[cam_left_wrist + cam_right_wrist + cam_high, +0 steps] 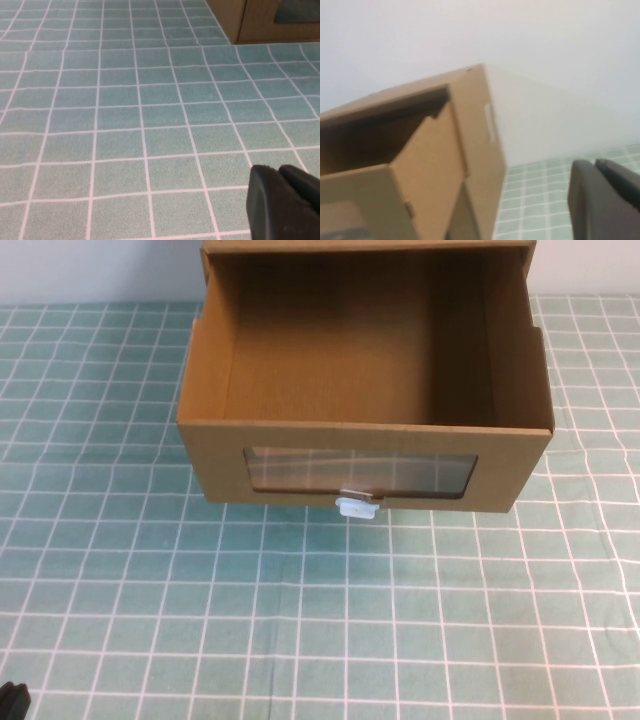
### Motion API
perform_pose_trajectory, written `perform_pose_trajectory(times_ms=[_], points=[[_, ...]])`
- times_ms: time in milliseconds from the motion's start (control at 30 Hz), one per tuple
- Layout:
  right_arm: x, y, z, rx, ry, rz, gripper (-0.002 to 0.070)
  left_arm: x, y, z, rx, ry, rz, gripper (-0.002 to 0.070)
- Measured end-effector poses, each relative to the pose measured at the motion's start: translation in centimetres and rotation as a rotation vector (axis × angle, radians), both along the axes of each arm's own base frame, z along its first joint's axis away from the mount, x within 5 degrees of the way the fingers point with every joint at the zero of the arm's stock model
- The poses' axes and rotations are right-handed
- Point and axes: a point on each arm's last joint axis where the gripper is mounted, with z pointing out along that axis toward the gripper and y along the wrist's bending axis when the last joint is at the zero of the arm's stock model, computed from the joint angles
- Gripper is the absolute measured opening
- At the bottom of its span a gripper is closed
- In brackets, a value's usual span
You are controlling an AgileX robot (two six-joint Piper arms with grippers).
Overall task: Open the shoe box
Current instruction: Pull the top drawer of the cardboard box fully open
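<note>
Two grippers stand clear because the shoe box (365, 370) at 12 o'clock gapes open: right gripper (595, 167) pinched together, empty, off its 4 o'clock; left gripper (278, 172) at 7 o'clock, closure untellable.

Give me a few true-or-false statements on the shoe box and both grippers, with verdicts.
1. The shoe box stands open, and its inside looks empty. True.
2. A white tab sits under the front window. True.
3. The right gripper is clamped on the tab. False: it is shut on nothing, off to the box's side.
4. The left gripper reaches into the box. False: it is shut, low over the green checked cloth, well short of the box.
</note>
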Motion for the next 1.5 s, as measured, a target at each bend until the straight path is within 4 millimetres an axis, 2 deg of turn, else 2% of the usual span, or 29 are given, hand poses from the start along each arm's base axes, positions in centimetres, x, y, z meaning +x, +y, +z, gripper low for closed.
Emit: perform_pose_trajectory(times_ms=[67, 167, 400, 900, 1500], points=[[-0.3, -0.4, -0.5, 0.039, -0.002, -0.035, -0.0013, 0.0, 0.0, 0.0, 0.0, 0.0, 0.0, -0.0005], [-0.6, -0.7, -1.1, 0.008, 0.028, -0.048, -0.0013, 0.0, 0.0, 0.0, 0.0, 0.0, 0.0, -0.0005], [-0.6, -0.3, -2.5, -0.139, 0.154, -0.008, -0.0013, 0.0, 0.0, 0.0, 0.0, 0.0, 0.0, -0.0005], [-0.8, -0.1, -5.8, -0.186, 0.42, 0.037, -0.0013, 0.0, 0.0, 0.0, 0.0, 0.0, 0.0, -0.0005], [-0.8, -0.3, -6.0, -0.189, 0.449, 0.022, -0.0013, 0.0, 0.0, 0.0, 0.0, 0.0, 0.0, -0.0005]])
